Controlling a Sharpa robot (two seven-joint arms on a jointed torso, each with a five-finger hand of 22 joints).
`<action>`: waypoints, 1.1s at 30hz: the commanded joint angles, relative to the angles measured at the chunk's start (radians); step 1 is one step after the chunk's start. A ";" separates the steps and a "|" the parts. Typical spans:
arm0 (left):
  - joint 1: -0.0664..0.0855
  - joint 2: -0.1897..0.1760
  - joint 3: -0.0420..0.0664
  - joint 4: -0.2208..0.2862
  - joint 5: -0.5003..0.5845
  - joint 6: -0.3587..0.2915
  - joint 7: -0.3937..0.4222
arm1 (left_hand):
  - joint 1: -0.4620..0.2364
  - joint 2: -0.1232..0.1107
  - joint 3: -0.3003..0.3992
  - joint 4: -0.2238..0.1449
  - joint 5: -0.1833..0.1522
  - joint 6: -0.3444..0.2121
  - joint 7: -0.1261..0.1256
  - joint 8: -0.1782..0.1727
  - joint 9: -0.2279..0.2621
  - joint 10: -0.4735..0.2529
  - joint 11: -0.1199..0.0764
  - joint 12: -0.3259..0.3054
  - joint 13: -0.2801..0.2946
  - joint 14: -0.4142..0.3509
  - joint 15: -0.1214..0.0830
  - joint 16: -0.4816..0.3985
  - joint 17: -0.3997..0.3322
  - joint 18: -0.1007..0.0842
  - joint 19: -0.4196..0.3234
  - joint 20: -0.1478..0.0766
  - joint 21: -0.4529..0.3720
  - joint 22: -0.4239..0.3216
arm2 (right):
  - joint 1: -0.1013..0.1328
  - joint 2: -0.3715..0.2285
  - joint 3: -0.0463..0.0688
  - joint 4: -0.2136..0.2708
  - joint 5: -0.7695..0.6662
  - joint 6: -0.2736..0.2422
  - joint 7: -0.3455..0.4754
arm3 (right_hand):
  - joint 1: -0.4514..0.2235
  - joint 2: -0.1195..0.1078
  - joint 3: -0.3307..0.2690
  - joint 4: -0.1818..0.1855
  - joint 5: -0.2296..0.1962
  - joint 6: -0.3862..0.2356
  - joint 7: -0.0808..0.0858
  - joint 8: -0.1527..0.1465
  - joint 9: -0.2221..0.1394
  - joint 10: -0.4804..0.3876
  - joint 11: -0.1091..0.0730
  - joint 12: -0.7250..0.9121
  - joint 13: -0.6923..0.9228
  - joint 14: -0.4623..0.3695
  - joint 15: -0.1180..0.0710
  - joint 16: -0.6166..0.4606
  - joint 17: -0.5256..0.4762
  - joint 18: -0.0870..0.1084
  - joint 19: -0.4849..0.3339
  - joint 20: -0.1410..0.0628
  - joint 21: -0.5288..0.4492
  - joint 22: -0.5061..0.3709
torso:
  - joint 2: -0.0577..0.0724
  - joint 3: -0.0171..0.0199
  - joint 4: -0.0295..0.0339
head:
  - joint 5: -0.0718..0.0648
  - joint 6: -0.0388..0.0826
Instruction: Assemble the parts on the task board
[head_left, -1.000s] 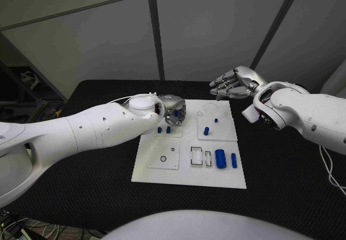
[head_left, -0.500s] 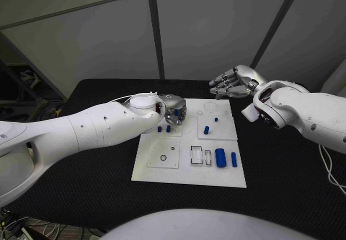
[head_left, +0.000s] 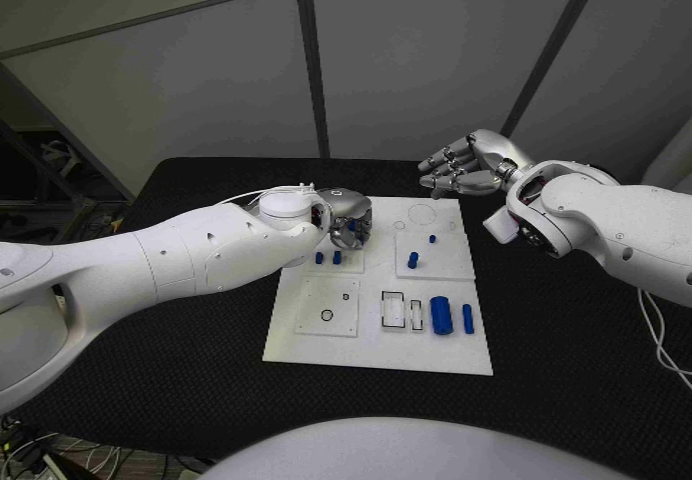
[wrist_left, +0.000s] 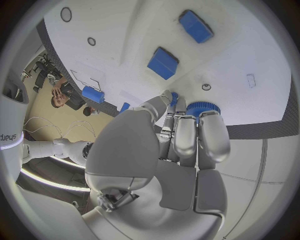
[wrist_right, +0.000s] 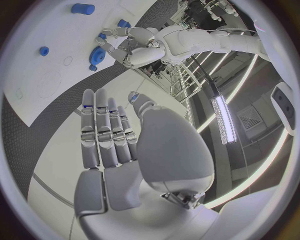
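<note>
The white task board (head_left: 325, 345) lies mid-table. My left hand (head_left: 343, 221) hovers over its far left part and pinches a blue toothed gear (wrist_left: 203, 108) between thumb and fingertips, close above the board (wrist_left: 125, 30). The right wrist view shows that same gear (wrist_right: 97, 54) in the left hand (wrist_right: 129, 46). My right hand (head_left: 463, 166) hangs open past the board's far right corner, fingers apart and holding nothing. On the board stand two short blue pegs (head_left: 329, 259), a blue piece (head_left: 413, 262), a small peg (head_left: 431, 240), a thick blue cylinder (head_left: 440, 316) and a thin blue rod (head_left: 467, 320).
Outlined slots (head_left: 394, 311) and a small ring hole (head_left: 326, 317) mark the board's near half. Black table (head_left: 173, 360) surrounds the board. My bulky left forearm (head_left: 188, 260) crosses the table's left side, and the right forearm (head_left: 606, 230) covers the far right.
</note>
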 joint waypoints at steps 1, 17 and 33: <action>-0.001 -0.003 0.000 0.003 -0.006 -0.025 0.014 | -0.010 -0.002 0.012 -0.001 0.002 0.014 0.000 -0.004 -0.002 0.013 0.000 -0.009 -0.004 0.028 0.007 0.006 0.000 -0.129 0.006 0.001 0.009 0.005 | 0.002 0.000 0.000 0.003 -0.001 0.001 0.008 | 0.003 0.004 -0.004 -0.005 0.003 -0.002 0.004 0.002 0.000 -0.004 -0.001 0.001 -0.001 0.000 0.007 -0.004 -0.002 0.004 0.007 -0.001 -0.003 -0.001 | 0.000 -0.0002 0.0001 | 0.000 0.000; -0.002 -0.033 0.015 0.042 0.041 -0.105 0.046 | -0.014 -0.005 0.036 -0.015 0.002 0.034 0.005 -0.006 -0.007 0.044 0.000 -0.030 -0.015 0.029 0.007 0.014 -0.002 -0.132 0.011 0.002 0.028 0.025 | 0.002 0.001 0.000 0.001 -0.001 -0.006 0.011 | 0.005 0.006 -0.003 -0.006 0.003 -0.002 0.004 0.003 0.001 -0.003 -0.001 0.001 -0.002 0.001 0.007 -0.005 -0.002 0.004 0.009 -0.001 -0.005 -0.003 | 0.000 -0.0004 0.0012 | 0.002 0.005; -0.004 -0.152 0.052 0.125 0.084 -0.108 0.042 | -0.019 -0.008 0.041 -0.018 0.002 0.042 0.006 -0.006 -0.009 0.055 0.002 -0.037 -0.018 0.028 0.009 0.016 -0.005 -0.133 0.012 0.003 0.031 0.029 | 0.000 -0.003 0.000 -0.003 -0.001 -0.010 0.011 | 0.006 0.009 -0.001 -0.006 0.004 -0.002 0.003 0.003 0.001 -0.003 -0.001 0.001 -0.002 0.002 0.006 -0.006 -0.002 0.004 0.010 -0.002 -0.006 -0.003 | -0.002 -0.0012 0.0039 | 0.004 0.007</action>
